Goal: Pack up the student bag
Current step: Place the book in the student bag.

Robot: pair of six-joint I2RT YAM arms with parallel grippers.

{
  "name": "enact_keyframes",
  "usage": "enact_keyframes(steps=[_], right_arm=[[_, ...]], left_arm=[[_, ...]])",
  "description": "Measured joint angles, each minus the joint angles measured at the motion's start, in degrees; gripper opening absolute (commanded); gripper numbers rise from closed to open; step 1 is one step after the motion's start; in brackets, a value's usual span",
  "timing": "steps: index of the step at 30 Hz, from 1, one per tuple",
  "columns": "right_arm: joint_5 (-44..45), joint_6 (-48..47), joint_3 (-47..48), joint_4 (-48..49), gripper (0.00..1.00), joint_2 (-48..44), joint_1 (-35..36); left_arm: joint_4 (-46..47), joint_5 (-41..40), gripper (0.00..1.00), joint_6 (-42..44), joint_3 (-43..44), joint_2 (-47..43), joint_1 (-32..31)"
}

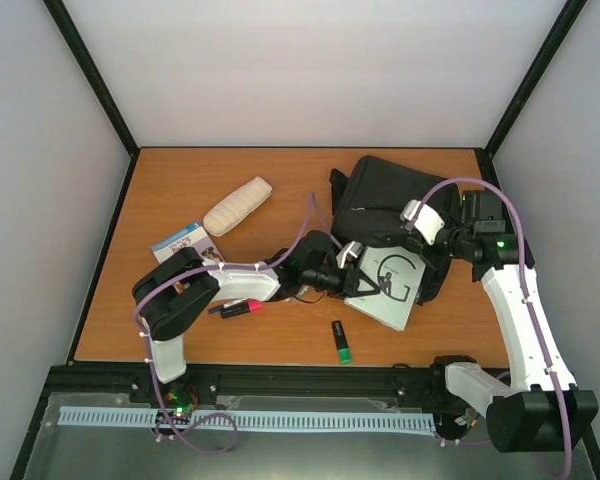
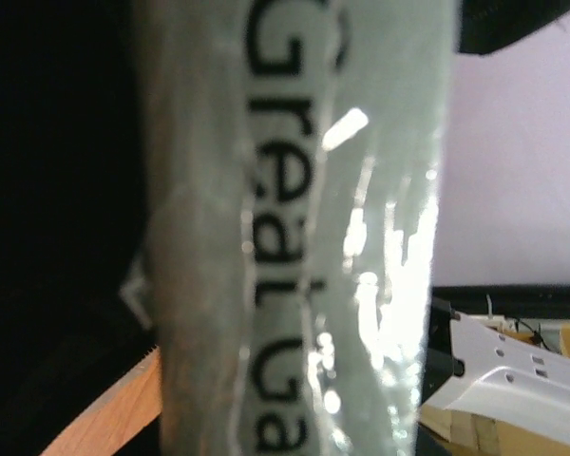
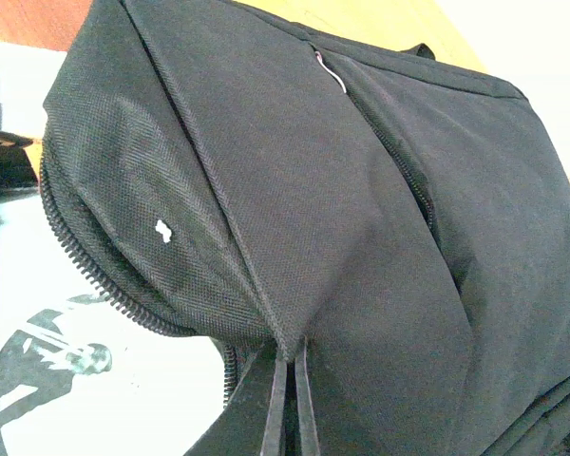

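Observation:
The student bag (image 1: 390,195) is a big black backpack lying at the back right of the table. My right gripper (image 1: 427,238) is shut on a fold of its black fabric (image 3: 293,399), next to the open zip edge (image 3: 85,275), and holds the flap up. My left gripper (image 1: 348,268) is shut on the edge of a white book (image 1: 385,282) with a big black "G" on its cover. The book's far end lies at the bag's opening. In the left wrist view the book's spine (image 2: 294,237) with black letters fills the frame and hides the fingers. The book's cover also shows under the flap in the right wrist view (image 3: 76,380).
A cream padded pouch (image 1: 238,205) lies at the back left of centre. A white and blue booklet (image 1: 183,240) lies behind my left arm. A red marker (image 1: 242,308) and dark pens lie under that arm. A green-capped marker (image 1: 341,343) lies near the front edge.

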Motion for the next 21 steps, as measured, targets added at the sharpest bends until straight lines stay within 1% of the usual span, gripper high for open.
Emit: enact_keyframes(steps=[3, 6, 11, 12, 13, 14, 15, 16, 18, 21], right_arm=[[0.0, -1.1, 0.0, -0.3, 0.03, 0.0, 0.0], [-0.4, -4.1, -1.3, -0.9, 0.03, -0.5, 0.0], [-0.8, -9.0, -6.9, -2.4, 0.03, -0.6, 0.0], [-0.9, -9.6, -7.9, -2.6, 0.05, -0.3, 0.0], [-0.9, -9.9, -8.7, -2.5, 0.16, 0.0, 0.0], [-0.9, -10.0, -9.3, -2.3, 0.33, 0.1, 0.0], [-1.0, -9.9, -10.1, -1.8, 0.45, 0.2, 0.0], [-1.1, -9.8, -10.8, -1.2, 0.51, 0.2, 0.0], [-1.3, -9.6, -11.8, 0.0, 0.60, 0.3, 0.0], [-2.4, -9.5, -12.0, 1.0, 0.67, 1.0, 0.0]], left_arm=[[1.6, -1.6, 0.01, -1.9, -0.9, 0.4, 0.5], [3.7, -2.5, 0.01, -3.2, -0.9, 2.8, 1.4], [6.8, -3.6, 0.01, -5.6, -0.9, 8.8, 2.0], [7.9, -3.5, 0.01, -6.3, -0.9, 9.6, 2.0], [8.7, -3.5, 0.01, -6.5, -0.9, 10.0, 2.0], [9.4, -3.5, 0.01, -6.8, -0.9, 10.2, 2.0], [9.7, -3.6, 0.01, -7.0, -0.9, 10.2, 1.9], [9.9, -3.6, 0.01, -7.1, -0.9, 10.3, 1.8], [10.1, -3.7, 0.01, -7.3, -0.9, 10.3, 1.8], [10.2, -3.7, 0.01, -7.3, -0.9, 10.3, 1.6]])
